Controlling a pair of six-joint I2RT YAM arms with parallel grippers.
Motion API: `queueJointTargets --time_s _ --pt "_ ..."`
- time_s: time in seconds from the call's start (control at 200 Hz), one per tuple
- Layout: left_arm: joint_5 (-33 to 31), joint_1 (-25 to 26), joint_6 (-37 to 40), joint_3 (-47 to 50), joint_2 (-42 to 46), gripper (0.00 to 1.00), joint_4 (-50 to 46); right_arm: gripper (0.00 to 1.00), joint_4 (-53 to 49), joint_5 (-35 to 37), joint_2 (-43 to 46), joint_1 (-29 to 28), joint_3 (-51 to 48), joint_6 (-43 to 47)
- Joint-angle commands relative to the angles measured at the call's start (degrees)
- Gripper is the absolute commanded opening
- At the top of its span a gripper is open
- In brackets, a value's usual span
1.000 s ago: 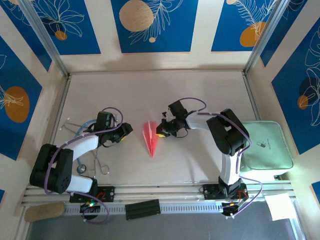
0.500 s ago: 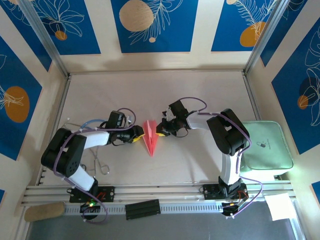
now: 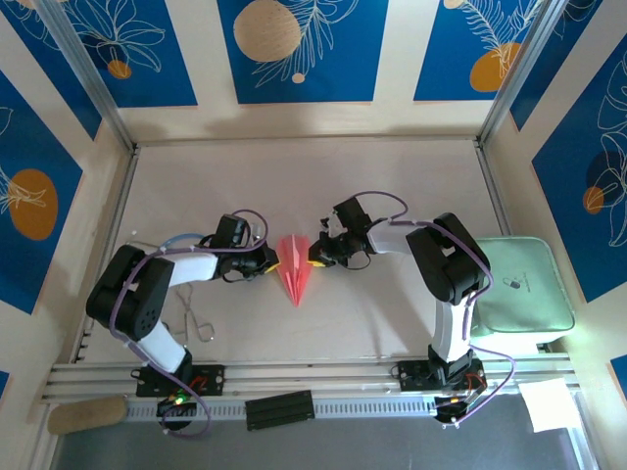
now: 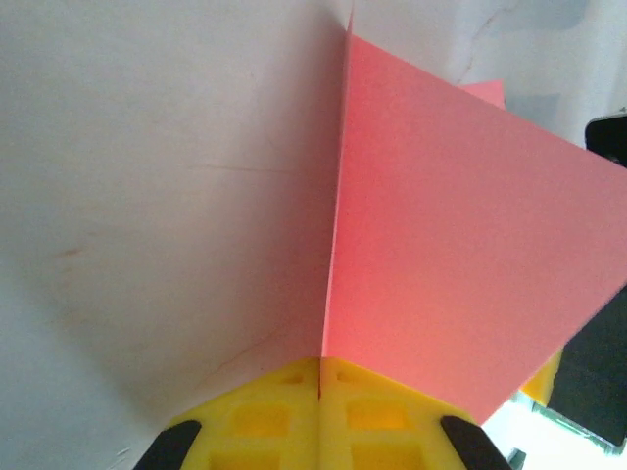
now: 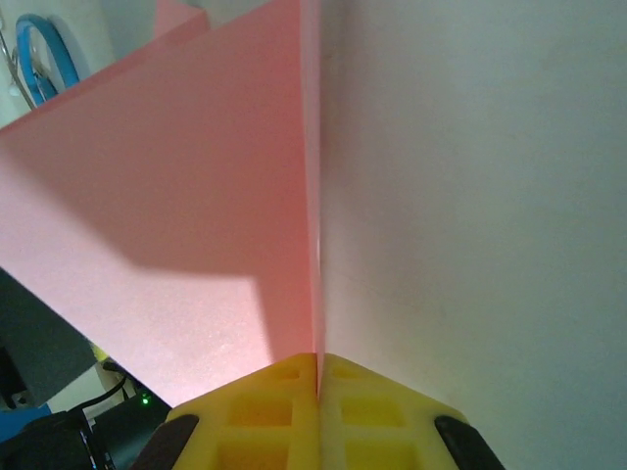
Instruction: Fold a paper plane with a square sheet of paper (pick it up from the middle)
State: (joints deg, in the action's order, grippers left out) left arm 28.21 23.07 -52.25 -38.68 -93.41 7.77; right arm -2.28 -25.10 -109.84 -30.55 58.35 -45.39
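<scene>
The pink-red square sheet of paper lies mid-table folded into a narrow dart, the paper plane (image 3: 297, 271), with its point toward the near edge. My left gripper (image 3: 271, 261) is at its left edge, shut on the paper. In the left wrist view the yellow jaws (image 4: 320, 364) meet with the pink wing (image 4: 460, 245) running out from the seam. My right gripper (image 3: 313, 255) is at the right edge, also shut on the paper. The right wrist view has its jaws (image 5: 318, 360) pinching the pink sheet (image 5: 196, 225) edge-on.
Metal scissors-like tools (image 3: 193, 320) and a blue ring (image 3: 172, 242) lie beside and under the left arm. A pale green pad (image 3: 519, 284) sits at the right edge, a white paper sheet (image 3: 549, 403) near the front right corner. Panel walls enclose the table.
My left gripper has moved right to the plane's left edge and closed on the paper. The right gripper has kept its grip and barely moved.
</scene>
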Motion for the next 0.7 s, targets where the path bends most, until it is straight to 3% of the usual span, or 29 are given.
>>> queueJointTargets --time_s 0.0,0.21,0.44,0.695 --pt "-3.11 0.44 0.75 -0.67 1.83 0.0 -2.3 0.05 0.11 -0.83 1.84 0.32 -0.69 0.06" --pt "-5.37 0.4 -0.31 0.62 2.66 0.0 -2.06 0.05 1.09 0.05 1.68 0.53 -2.0 -1.1" --pt "-6.3 0.57 0.38 -0.43 5.34 0.24 -5.39 0.05 0.89 -1.22 0.42 0.22 -1.07 -1.28" --pt "-9.16 2.74 1.16 0.19 15.31 0.34 -12.59 0.05 0.64 -1.43 0.42 0.05 -0.61 -1.15"
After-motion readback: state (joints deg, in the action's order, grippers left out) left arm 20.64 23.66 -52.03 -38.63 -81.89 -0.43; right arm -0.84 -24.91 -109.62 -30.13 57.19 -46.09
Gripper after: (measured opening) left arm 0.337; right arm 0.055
